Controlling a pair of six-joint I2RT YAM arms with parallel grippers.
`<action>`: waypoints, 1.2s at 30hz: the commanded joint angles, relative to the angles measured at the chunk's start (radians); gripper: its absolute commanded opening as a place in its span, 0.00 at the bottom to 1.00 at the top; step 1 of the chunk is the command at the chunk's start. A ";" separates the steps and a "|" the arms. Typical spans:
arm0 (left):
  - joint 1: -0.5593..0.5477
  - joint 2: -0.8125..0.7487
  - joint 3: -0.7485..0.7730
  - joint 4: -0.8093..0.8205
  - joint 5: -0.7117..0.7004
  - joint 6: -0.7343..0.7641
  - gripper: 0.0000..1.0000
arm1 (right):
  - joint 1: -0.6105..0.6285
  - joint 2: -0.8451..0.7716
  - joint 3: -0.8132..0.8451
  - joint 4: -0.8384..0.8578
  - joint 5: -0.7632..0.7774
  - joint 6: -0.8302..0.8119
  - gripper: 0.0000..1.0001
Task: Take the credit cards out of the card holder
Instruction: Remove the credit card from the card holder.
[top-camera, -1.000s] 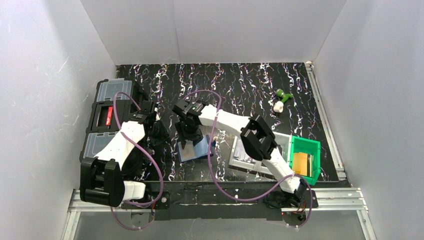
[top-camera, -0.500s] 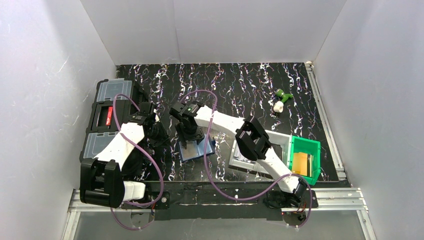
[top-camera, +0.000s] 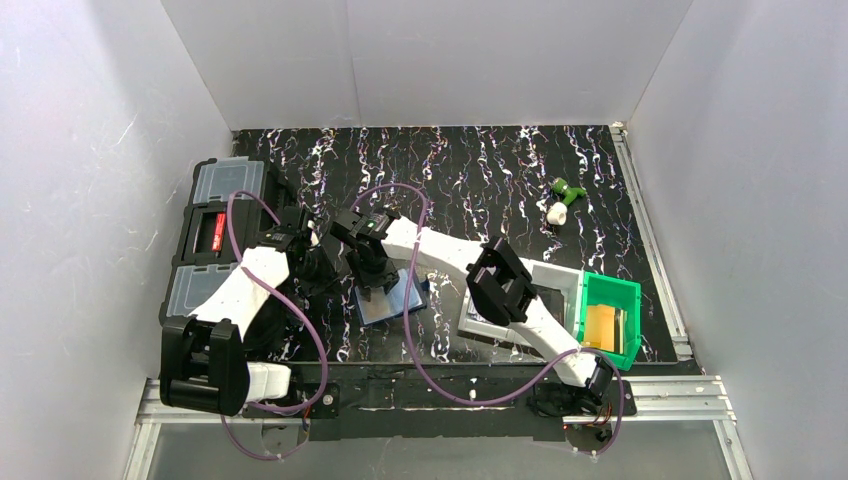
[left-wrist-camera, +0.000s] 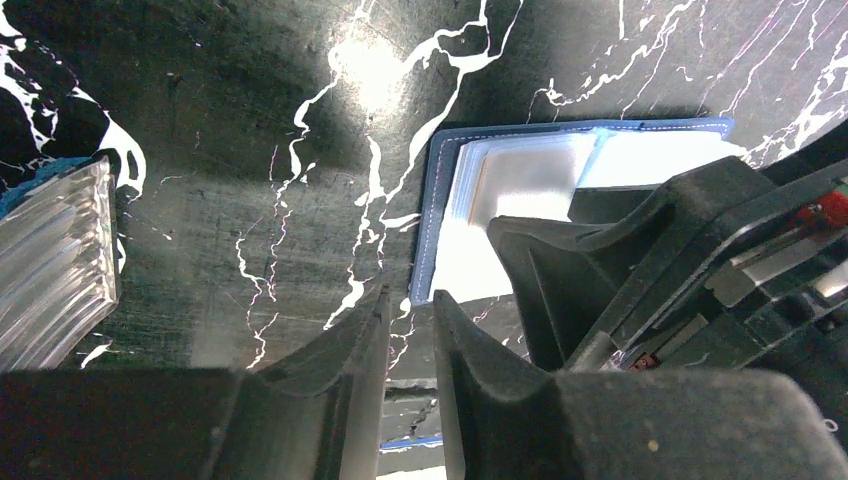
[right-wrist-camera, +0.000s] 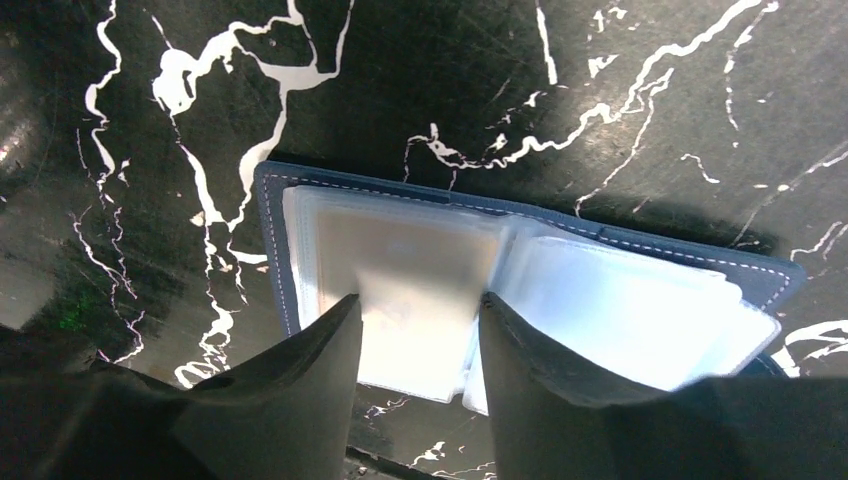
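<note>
The navy card holder (top-camera: 395, 301) is laid open at lower centre of the top view, straddled by the spread-open right gripper (right-wrist-camera: 418, 308), while the left gripper (left-wrist-camera: 410, 302) is barely parted on nothing, so extraction is judged not yet begun.

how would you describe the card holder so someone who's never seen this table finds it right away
On the black marbled table, look toward the near side, just left of the grey tray and the green bin. The card holder lies there opened flat: a small navy blue case with white stitching, the only thing with pale see-through plastic sleeves fanned across its inside.
</note>
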 joint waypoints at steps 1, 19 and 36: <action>0.004 -0.031 -0.016 -0.011 0.021 0.000 0.22 | 0.004 0.099 -0.052 -0.011 -0.011 0.000 0.48; -0.109 0.105 -0.021 0.137 0.141 -0.042 0.31 | -0.098 -0.014 -0.373 0.208 -0.271 0.022 0.14; -0.157 0.219 -0.018 0.230 0.116 -0.072 0.05 | -0.125 -0.107 -0.390 0.228 -0.303 0.003 0.21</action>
